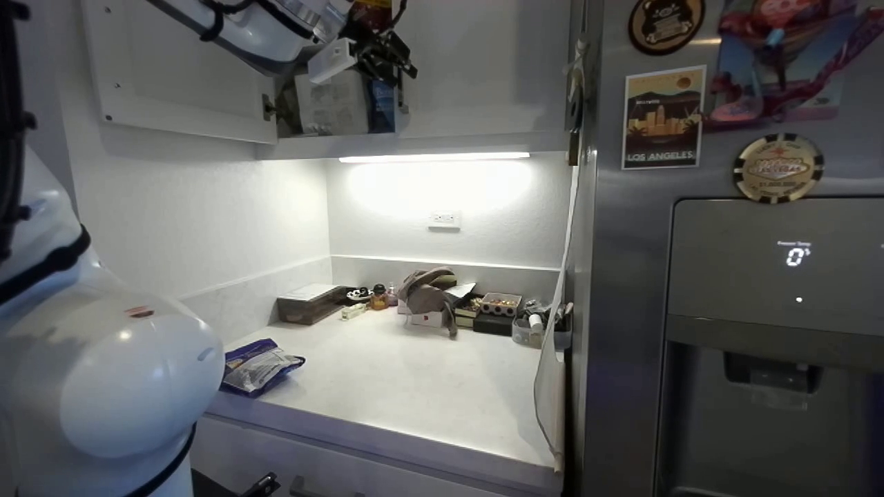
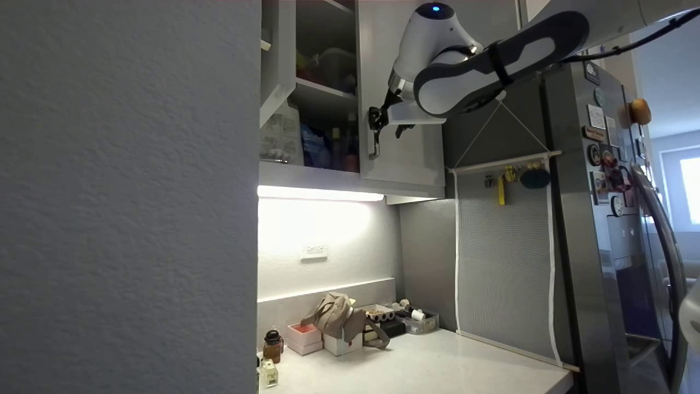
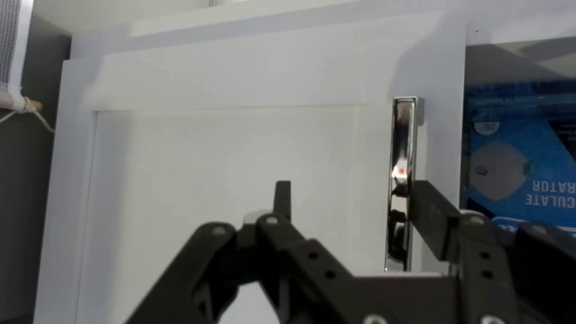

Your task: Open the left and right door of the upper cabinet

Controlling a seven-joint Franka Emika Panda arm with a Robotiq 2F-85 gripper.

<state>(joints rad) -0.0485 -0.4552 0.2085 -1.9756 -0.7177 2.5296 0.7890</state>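
Note:
The upper cabinet [image 1: 428,146] [image 2: 311,171] is white, with boxes and packets on its shelves. Its left door [image 1: 179,76] [image 2: 278,60] stands swung open. Its right door [image 1: 483,76] [image 2: 418,156] [image 3: 225,171] is closed and carries a shiny upright metal handle [image 3: 402,148] near its opening edge; the handle's lower end also shows in an exterior view [image 2: 374,149]. My gripper [image 1: 395,65] [image 2: 390,128] [image 3: 351,198] is open at the right door, with one finger on each side of the handle. One finger is very near the handle; whether it touches, I cannot tell.
A blue packet [image 2: 315,145] [image 3: 517,162] sits inside the cabinet beside the right door's edge. A hanging mesh screen [image 2: 506,262] and the steel fridge [image 1: 628,276] stand beside the cabinet. The counter [image 1: 407,379] below holds a bag [image 1: 425,297], boxes and a blue pouch [image 1: 257,366].

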